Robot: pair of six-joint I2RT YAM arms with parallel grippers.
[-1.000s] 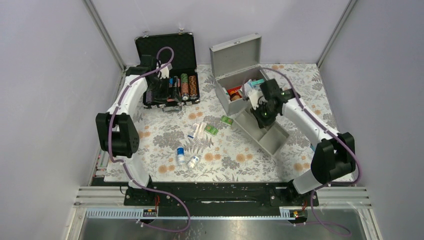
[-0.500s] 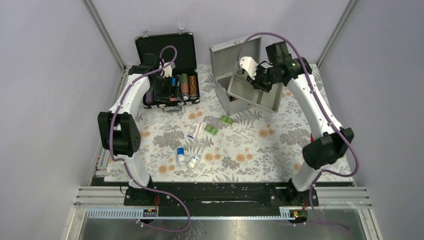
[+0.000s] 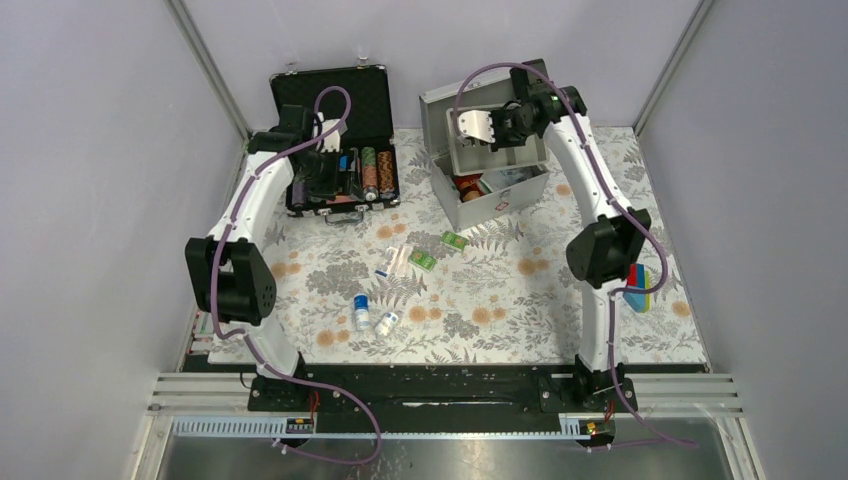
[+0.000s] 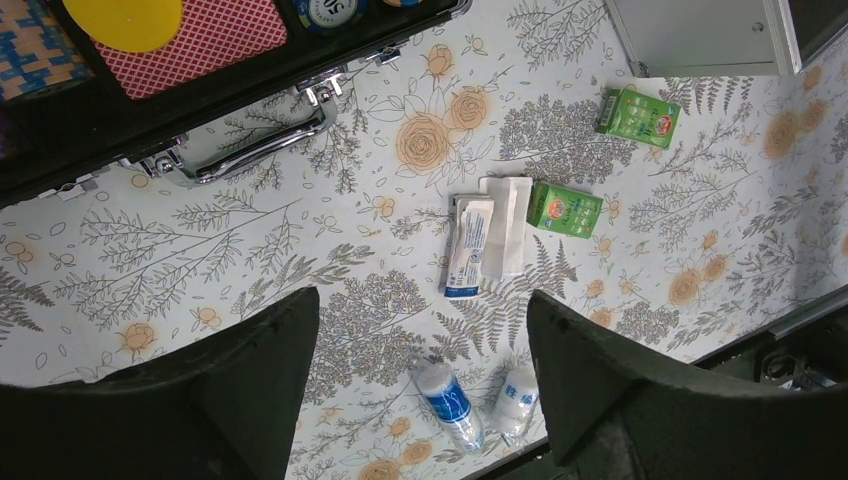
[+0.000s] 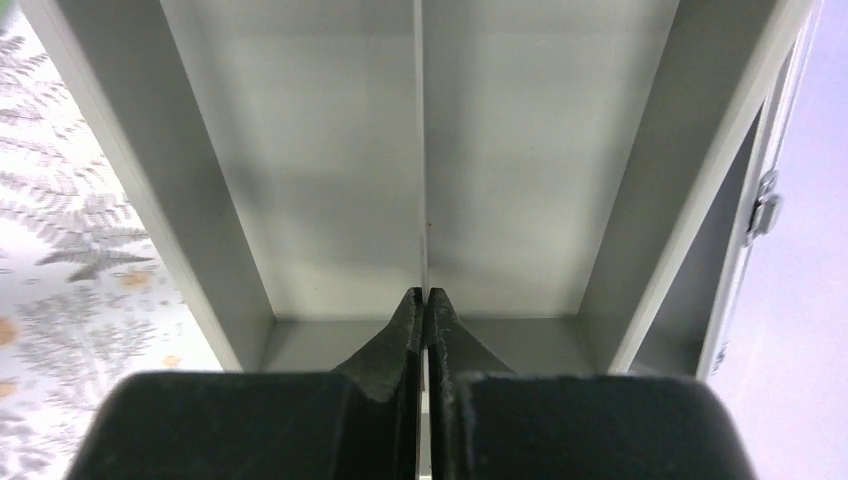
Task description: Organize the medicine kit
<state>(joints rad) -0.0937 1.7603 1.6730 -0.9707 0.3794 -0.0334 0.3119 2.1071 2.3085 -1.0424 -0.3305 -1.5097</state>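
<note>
The medicine kit's grey metal box (image 3: pixel 478 208) stands open at the back of the table, lid (image 3: pixel 438 112) up, with red and white items inside. My right gripper (image 5: pixel 425 296) is shut on the centre divider of the grey divided tray (image 5: pixel 320 150). In the top view that tray (image 3: pixel 500 156) hangs just above the open box. My left gripper (image 4: pixel 422 300) is open and holds nothing. It hovers high near the black case (image 3: pixel 340 150), looking down at the loose supplies.
On the floral cloth lie two green packets (image 4: pixel 638 115) (image 4: pixel 565 208), white sachets (image 4: pixel 485 240) and two blue-labelled bandage rolls (image 4: pixel 448 400) (image 4: pixel 515 395). The black case holds poker chips and cards (image 4: pixel 200 45). A colourful object (image 3: pixel 637 285) lies at the right edge.
My right arm has lifted the tray off the table beside the box and swung it up and back over the open box. The left arm has barely moved.
</note>
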